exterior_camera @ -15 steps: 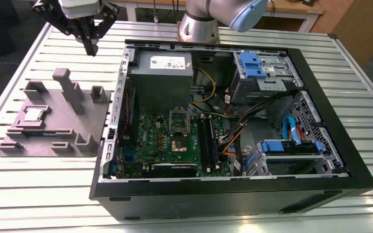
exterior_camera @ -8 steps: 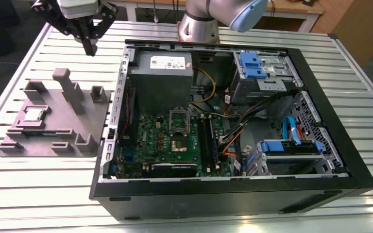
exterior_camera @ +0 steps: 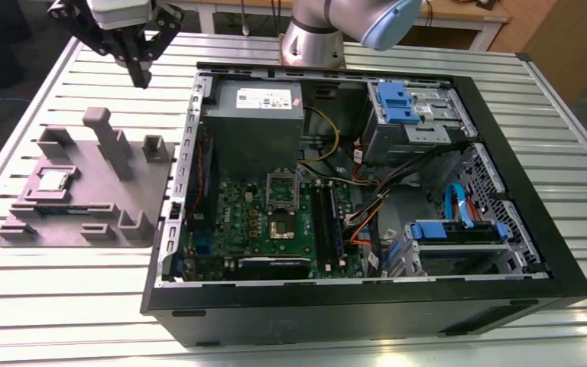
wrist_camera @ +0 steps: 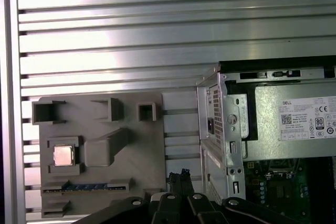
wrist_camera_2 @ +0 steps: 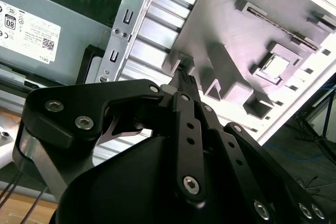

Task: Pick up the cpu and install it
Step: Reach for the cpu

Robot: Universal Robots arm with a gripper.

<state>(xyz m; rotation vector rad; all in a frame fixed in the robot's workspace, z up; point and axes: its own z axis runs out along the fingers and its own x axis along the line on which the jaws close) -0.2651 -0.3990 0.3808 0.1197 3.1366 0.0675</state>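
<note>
Ext view: fingers [exterior_camera: 138, 67] hang above the bench [exterior_camera: 89, 306], over the far gap between the grey tray [exterior_camera: 143, 191] and the open pc case [exterior_camera: 375, 310]. They look pinched to one tip w/ nothing in them. The cpu [exterior_camera: 51, 181] lies flat in a tray pocket toward the exterior view's left, well apart from the fingers. The socket [exterior_camera: 281, 227] is on the motherboard [exterior_camera: 232, 222] inside the case; can't tell its latch state. Second wrist view: fingers [wrist_camera_2: 185, 109] closed tip to tip and empty, w/ the cpu [wrist_camera_2: 275, 66] metal side up in its square recess on the tray [wrist_camera_2: 210, 14] beyond them. First wrist view: cpu [wrist_camera: 63, 155] seated between low pocket walls, and the fingers [wrist_camera: 172, 178] are by the tray's [wrist_camera: 142, 166] case-side edge, not over the chip. My read: it's light, stiff and thin, w/ a slick lid and prob. a fragile underside. I'd grip two opposite edges at the pale rim w/ low force, kept level. The pocket walls leave little room beside it.
</note>
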